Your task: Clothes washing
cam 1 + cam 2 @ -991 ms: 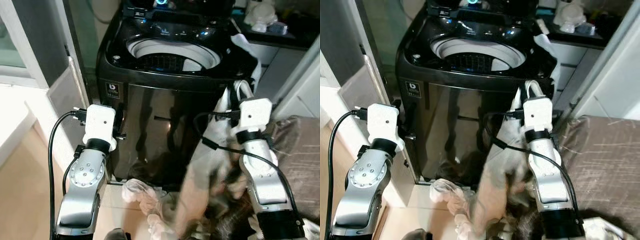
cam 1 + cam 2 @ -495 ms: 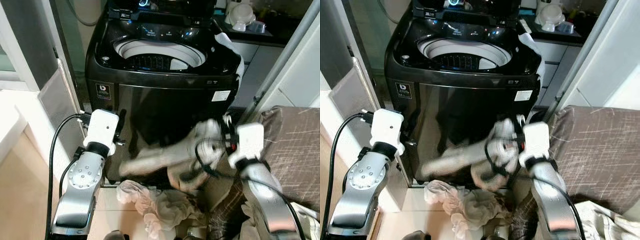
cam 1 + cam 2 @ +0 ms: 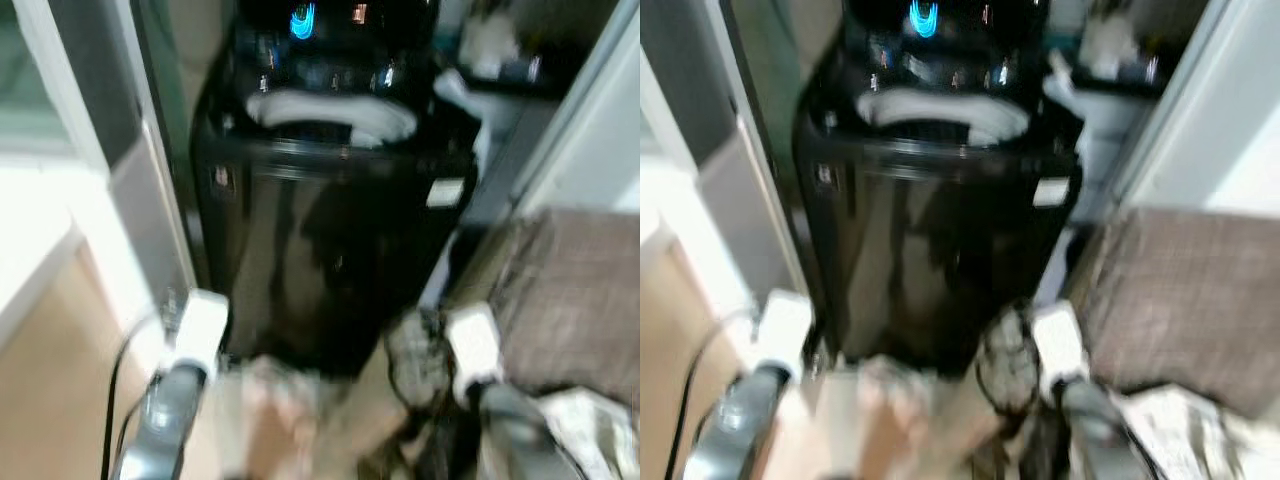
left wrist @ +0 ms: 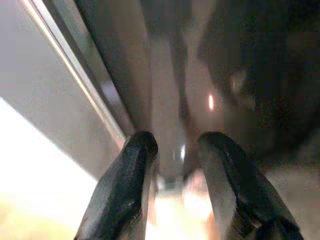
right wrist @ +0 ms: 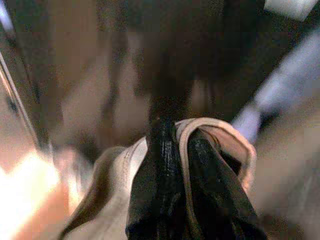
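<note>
Both eye views blurred. Right gripper [image 5: 172, 150] clamped on beige garment [image 5: 115, 175] before black washer [image 3: 330, 230]. Left gripper [image 4: 172, 150] parted, empty.

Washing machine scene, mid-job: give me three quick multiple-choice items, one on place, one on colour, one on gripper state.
1. The washing machine stands:
A. ahead of both arms
B. behind a sofa
C. on a table

2. Its body is:
A. white
B. black
C. red

3. The right gripper is:
A. open and empty
B. shut on a pale garment
C. holding a bottle

Answers: 1 A, the eye views show it in front, between the arms. 2 B, glossy black front panel. 3 B, the right wrist view shows cloth looped around closed fingers.
</note>
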{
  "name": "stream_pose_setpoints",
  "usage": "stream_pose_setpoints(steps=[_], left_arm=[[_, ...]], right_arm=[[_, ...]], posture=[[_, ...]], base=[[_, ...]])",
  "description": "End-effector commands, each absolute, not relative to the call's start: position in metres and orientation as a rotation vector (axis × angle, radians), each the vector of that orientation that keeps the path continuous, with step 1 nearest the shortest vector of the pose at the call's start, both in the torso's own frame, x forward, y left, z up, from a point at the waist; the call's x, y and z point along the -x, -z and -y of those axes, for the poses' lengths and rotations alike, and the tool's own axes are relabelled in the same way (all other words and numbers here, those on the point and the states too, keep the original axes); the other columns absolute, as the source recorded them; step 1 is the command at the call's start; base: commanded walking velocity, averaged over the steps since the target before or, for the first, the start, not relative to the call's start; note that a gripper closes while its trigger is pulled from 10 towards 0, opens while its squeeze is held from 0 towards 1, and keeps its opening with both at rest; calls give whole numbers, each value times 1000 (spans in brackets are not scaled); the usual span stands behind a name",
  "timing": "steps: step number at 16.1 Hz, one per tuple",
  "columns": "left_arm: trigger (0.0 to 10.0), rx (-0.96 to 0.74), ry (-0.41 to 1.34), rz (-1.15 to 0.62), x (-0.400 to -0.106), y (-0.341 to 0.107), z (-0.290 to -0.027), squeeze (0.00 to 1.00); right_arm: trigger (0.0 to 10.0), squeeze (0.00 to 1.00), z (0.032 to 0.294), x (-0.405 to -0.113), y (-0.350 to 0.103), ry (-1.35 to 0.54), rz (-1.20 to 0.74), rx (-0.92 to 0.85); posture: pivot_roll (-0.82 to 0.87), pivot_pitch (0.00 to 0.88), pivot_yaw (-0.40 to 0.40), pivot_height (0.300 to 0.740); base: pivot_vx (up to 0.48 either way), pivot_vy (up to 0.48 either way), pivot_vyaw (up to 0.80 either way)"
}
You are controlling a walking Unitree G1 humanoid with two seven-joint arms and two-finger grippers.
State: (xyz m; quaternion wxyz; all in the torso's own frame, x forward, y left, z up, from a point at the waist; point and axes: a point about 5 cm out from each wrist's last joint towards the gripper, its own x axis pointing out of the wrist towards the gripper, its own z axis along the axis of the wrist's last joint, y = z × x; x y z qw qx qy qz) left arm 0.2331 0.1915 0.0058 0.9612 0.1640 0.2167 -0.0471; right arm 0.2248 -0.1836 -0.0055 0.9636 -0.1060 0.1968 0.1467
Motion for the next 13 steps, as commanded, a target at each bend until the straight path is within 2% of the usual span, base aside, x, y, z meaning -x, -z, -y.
stream_pose_setpoints(steps=[1,3,6,7,8,10,13], left_arm=[[10000,-368,133,-440,-238,2,-184,0],[10000,-331,162,-446,-246,6,-180,0],[10000,-287,159,-516,-258,16,-179,0],[10000,-265,132,-606,-258,27,-181,0],[10000,-206,69,-722,-252,39,-185,0],[10000,-108,-36,-971,-220,65,-189,0],[10000,-77,8,-1068,-203,77,-179,0]], right_arm=[[10000,0,185,-232,13,-254,-424,195],[10000,0,181,-246,19,-188,-492,94],[10000,0,173,-249,37,-115,-642,-17],[10000,0,172,-245,46,-54,-748,-104],[10000,0,167,-240,53,-34,-840,-144],[10000,0,158,-227,64,-49,-979,-88],[10000,0,156,-223,67,-50,-1012,-58]], posture=[[-7,0,-43,740],[1,0,-44,740],[-2,0,-38,740],[1,0,-30,740],[-5,0,-25,740],[-28,0,-8,740],[-35,0,-11,740]], base=[[0,0,0],[0,0,0],[0,0,0],[0,0,0],[0,0,0],[0,0,0],[0,0,0]])
